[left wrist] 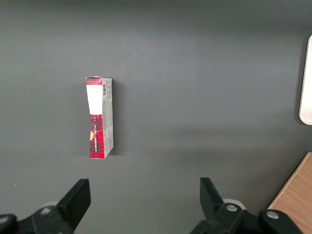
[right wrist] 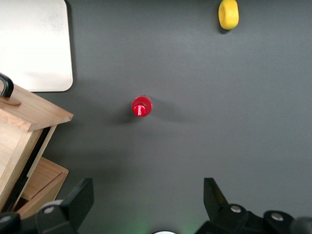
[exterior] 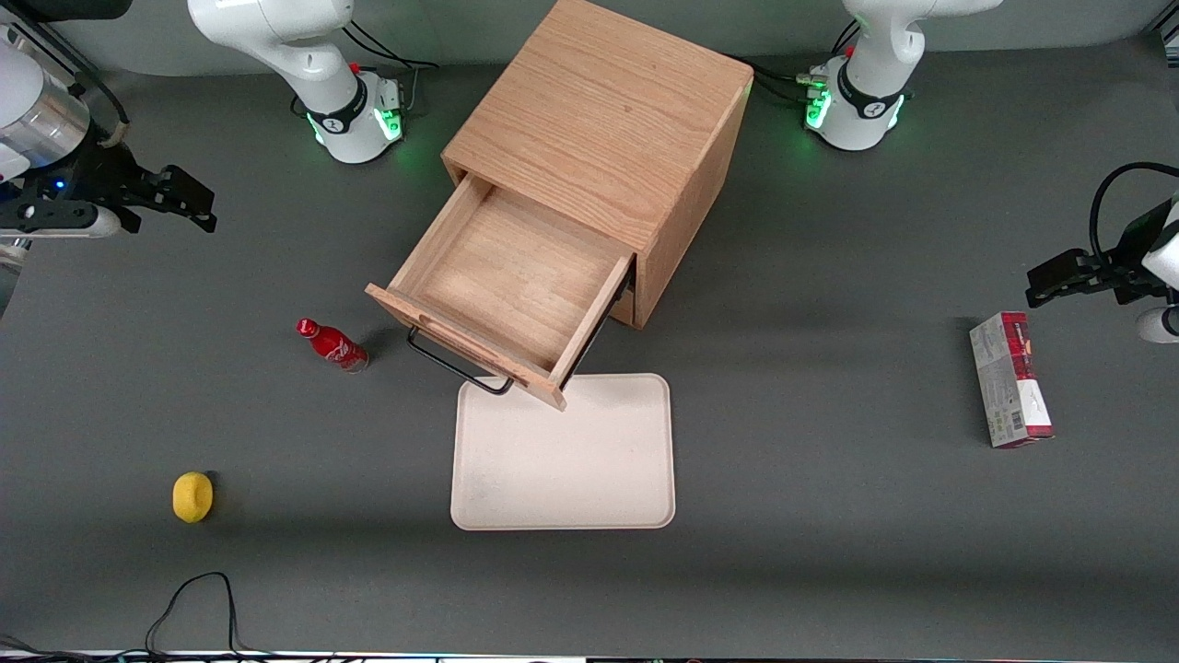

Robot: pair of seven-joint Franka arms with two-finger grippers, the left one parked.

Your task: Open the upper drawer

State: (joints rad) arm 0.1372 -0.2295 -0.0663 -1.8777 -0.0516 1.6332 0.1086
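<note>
The upper drawer of the boxy oak cabinet stands pulled far out, its shallow wooden tray bare inside. Its thin black wire handle juts toward the front camera. The drawer's front corner also shows in the right wrist view, with the lower drawer beneath it. My gripper hangs high toward the working arm's end of the table, well apart from the cabinet. Its fingers are spread wide with nothing between them; midway between them is bare table.
A small red bottle stands beside the drawer front. A yellow rounded object lies nearer the front camera. A white tray lies in front of the drawer. A red and grey box lies toward the parked arm's end.
</note>
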